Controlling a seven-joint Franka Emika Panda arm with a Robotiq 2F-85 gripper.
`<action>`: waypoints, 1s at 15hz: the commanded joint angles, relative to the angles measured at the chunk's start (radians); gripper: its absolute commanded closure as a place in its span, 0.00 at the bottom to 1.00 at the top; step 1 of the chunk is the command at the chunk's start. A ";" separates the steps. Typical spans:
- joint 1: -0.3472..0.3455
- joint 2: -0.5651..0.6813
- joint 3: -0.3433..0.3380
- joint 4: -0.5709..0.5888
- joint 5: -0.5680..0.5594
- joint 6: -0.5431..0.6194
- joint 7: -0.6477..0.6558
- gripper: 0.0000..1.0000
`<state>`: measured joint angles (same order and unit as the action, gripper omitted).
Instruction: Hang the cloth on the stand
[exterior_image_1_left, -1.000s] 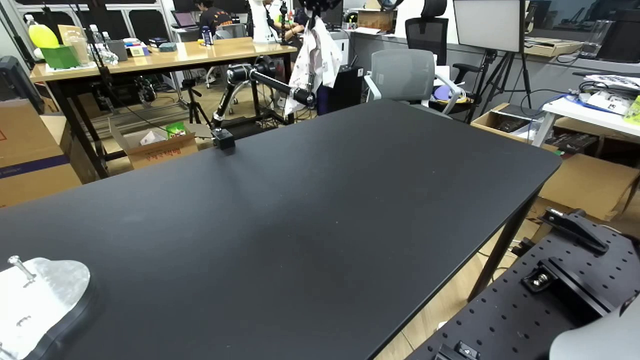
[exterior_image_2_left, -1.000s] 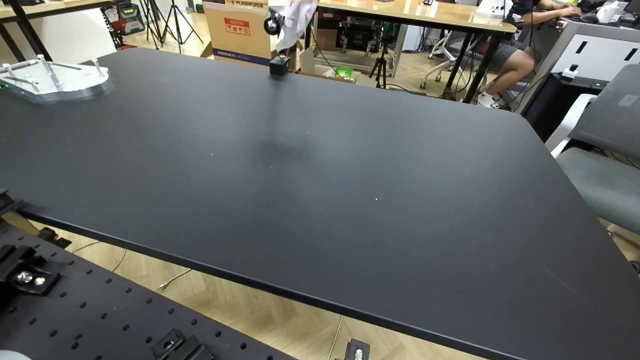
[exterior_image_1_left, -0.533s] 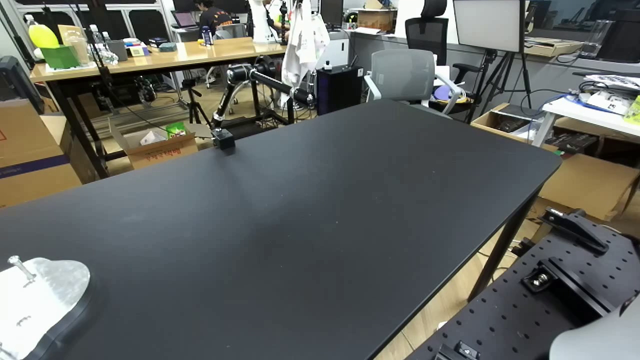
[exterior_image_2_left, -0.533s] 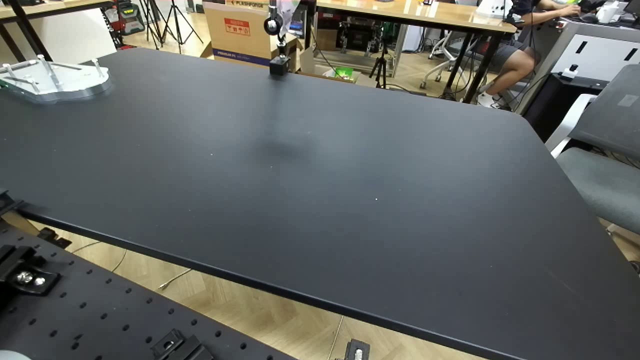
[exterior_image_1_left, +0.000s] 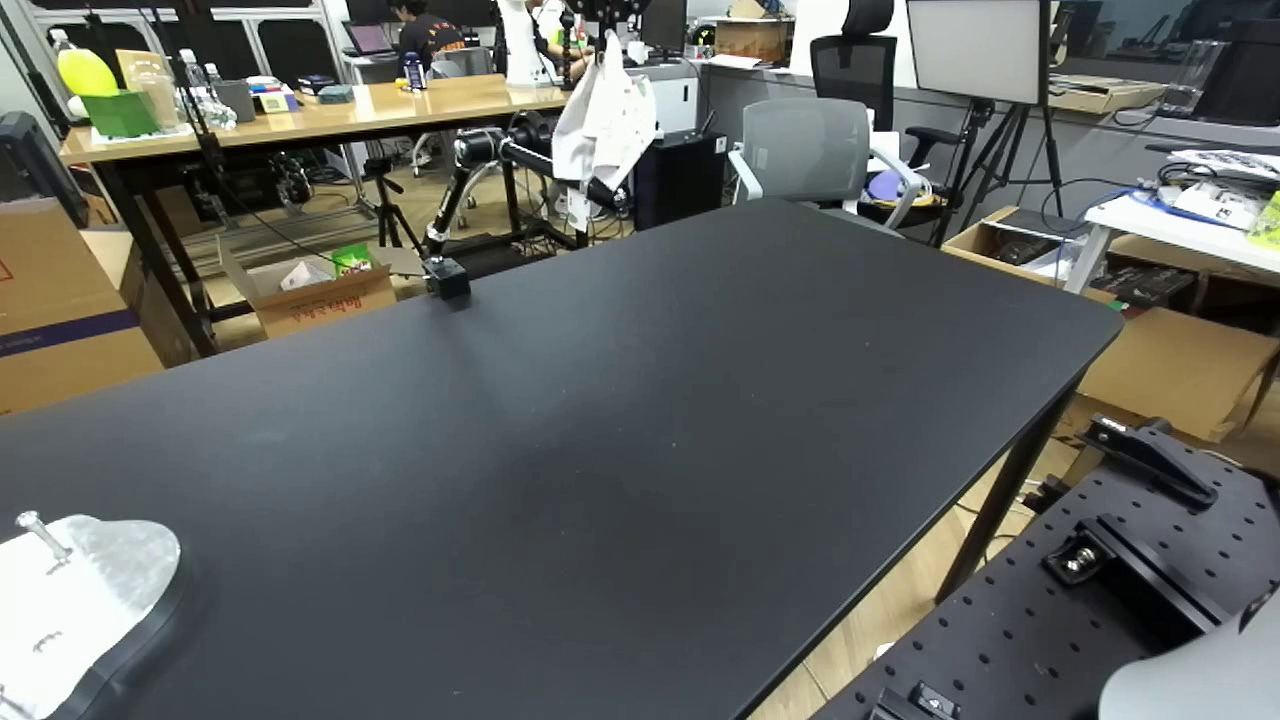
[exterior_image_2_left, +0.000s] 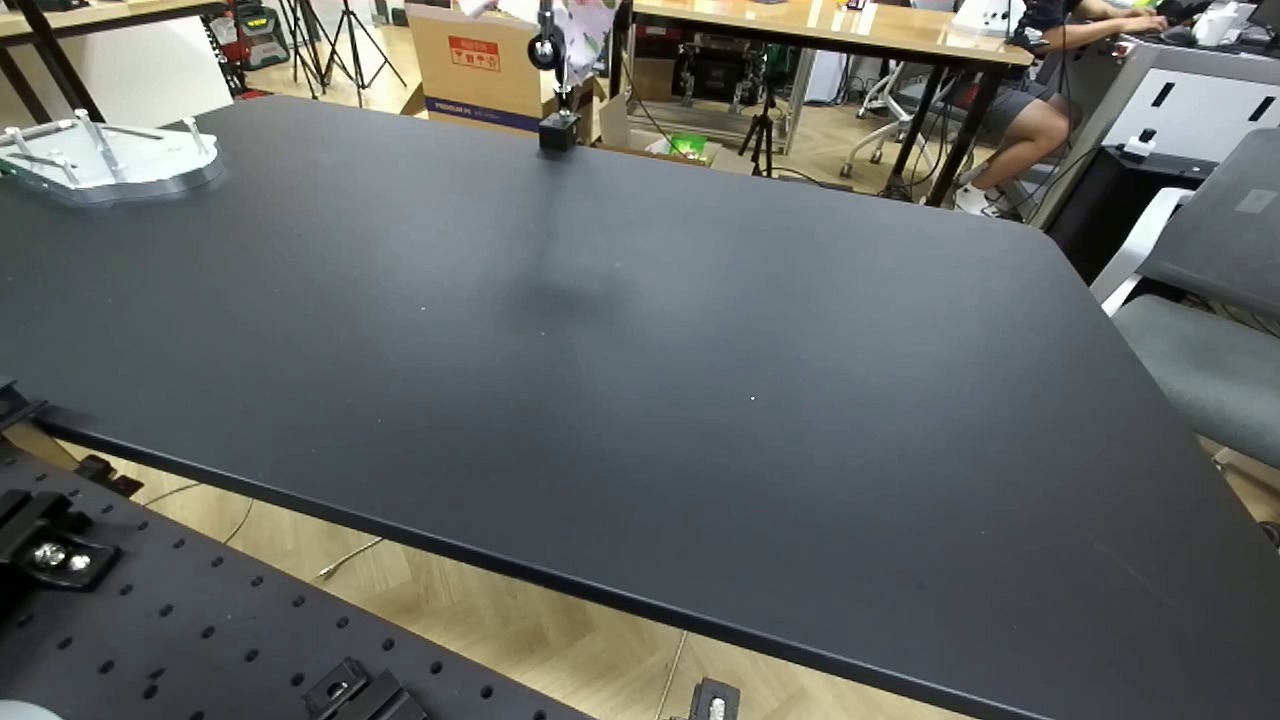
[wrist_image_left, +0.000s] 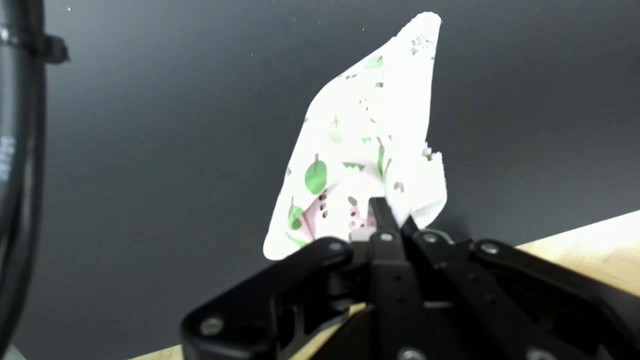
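The white cloth (wrist_image_left: 345, 130) with green and pink print hangs from my gripper (wrist_image_left: 396, 217) in the wrist view, over the black table. The fingers are shut on a pinched fold of it. In an exterior view the cloth (exterior_image_1_left: 602, 125) hangs below the gripper (exterior_image_1_left: 607, 38) at the top edge, in the air and clear of the table. Another exterior view shows only the lower part of the cloth (exterior_image_2_left: 592, 30). A pale cloud-shaped board (exterior_image_1_left: 125, 565) with metal pegs lies on the table; it also shows in an exterior view (exterior_image_2_left: 150, 165), well away from the cloth.
A black jointed arm (exterior_image_1_left: 480, 150) is clamped to the table's far edge, and its clamp also shows (exterior_image_2_left: 558, 130). The cloth overlaps this arm in both exterior views. A grey chair (exterior_image_1_left: 808, 150) stands by the table (exterior_image_1_left: 650, 480). A perforated black plate (exterior_image_1_left: 1000, 640) lies beyond the near edge.
In an exterior view the cloth and gripper have moved left over the last second. They rose at first, then came down a little. The cloth stays gripped; the pegged board has not moved.
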<state>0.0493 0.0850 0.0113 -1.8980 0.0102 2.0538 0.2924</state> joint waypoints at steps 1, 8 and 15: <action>-0.001 0.043 0.007 0.060 0.019 -0.084 0.014 1.00; 0.002 0.062 0.008 0.055 0.021 -0.155 0.018 1.00; 0.002 0.078 0.008 0.044 0.027 -0.146 0.005 1.00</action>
<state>0.0524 0.1487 0.0188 -1.8714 0.0236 1.9162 0.2917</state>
